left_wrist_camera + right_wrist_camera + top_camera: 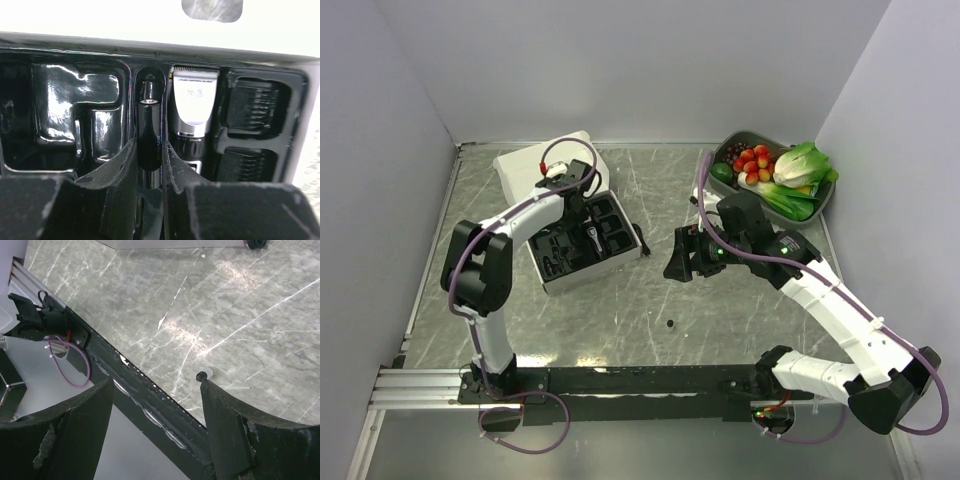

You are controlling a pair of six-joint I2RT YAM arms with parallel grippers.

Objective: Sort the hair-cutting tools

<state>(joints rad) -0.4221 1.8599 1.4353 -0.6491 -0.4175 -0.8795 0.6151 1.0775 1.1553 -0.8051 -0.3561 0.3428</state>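
Grey marble table [720, 330] fills my top view, and on its far left part stands the black tray [552, 278] inside a white box [525, 160]. My left gripper [586, 222] is down inside the tray. From the left wrist camera I see its two fingers [122, 167] closed to a narrow gap, one on each side of a small black cylinder [149, 132], and they seem to touch its sides. The cylinder stands in a thin slot of the tray, with its upper end beyond the fingertips. Just to the right of it, in the next slot, lies the clipper [195, 102] with its silver head pointing away from the fingers. My right gripper [156, 390] hangs over the bare middle of the table, spread wide, and it has nothing between the fingers. A tiny black bit [201, 375] lies on the marble, in the wrist view just beside the tip of one right finger; from above it lies apart from the gripper, nearer to the arm bases.
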